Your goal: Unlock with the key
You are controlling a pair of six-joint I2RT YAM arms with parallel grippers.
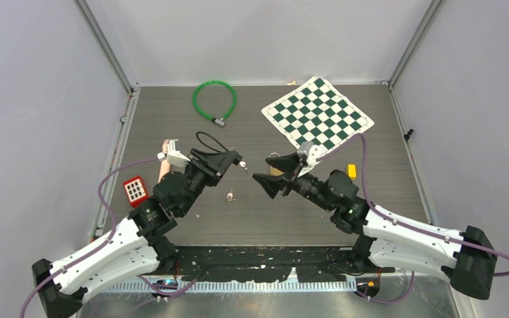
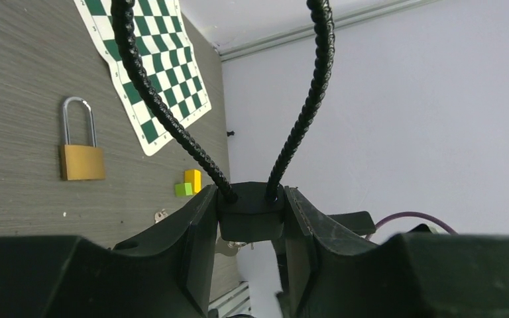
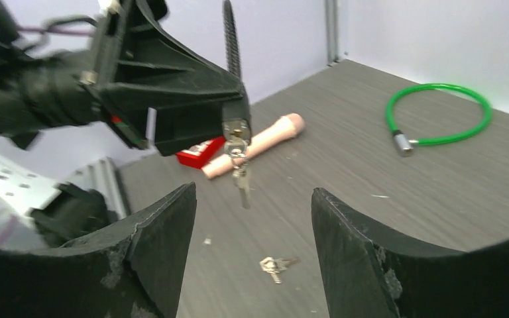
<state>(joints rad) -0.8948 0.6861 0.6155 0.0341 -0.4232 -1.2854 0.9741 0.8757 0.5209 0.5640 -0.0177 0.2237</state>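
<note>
My left jaws are clamped on the body of the black cable lock (image 2: 250,222), holding it up off the bench (image 1: 258,212) with its cable looping out past them. A key (image 3: 236,129) sits in the lock's end, a second key (image 3: 242,185) dangling under it. My right jaws stand wide open and hold nothing, facing that key from just short of it.

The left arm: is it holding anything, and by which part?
Yes, a black cable lock, pinched at its body between the fingers; keys dangle from it.
</note>
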